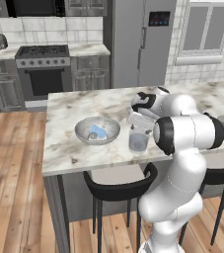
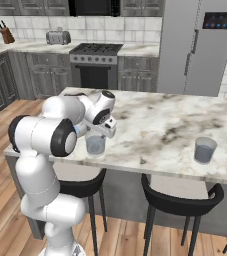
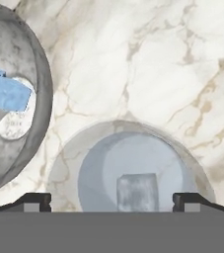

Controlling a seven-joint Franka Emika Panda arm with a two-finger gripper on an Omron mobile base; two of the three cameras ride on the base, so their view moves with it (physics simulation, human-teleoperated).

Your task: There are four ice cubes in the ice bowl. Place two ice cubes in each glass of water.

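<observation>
Inside the near glass of water point(image 3: 133, 173) one ice cube point(image 3: 137, 191) sat in the water, right under the gripper point(image 3: 111, 200), whose two tips stood wide apart and held nothing. Just beside that glass was the ice bowl point(image 1: 97, 130), with pale-blue ice cubes point(image 1: 98, 132) lying in it. Farther along the marble counter point(image 2: 165, 125) stood the other glass of water point(image 2: 205, 150), well apart
</observation>
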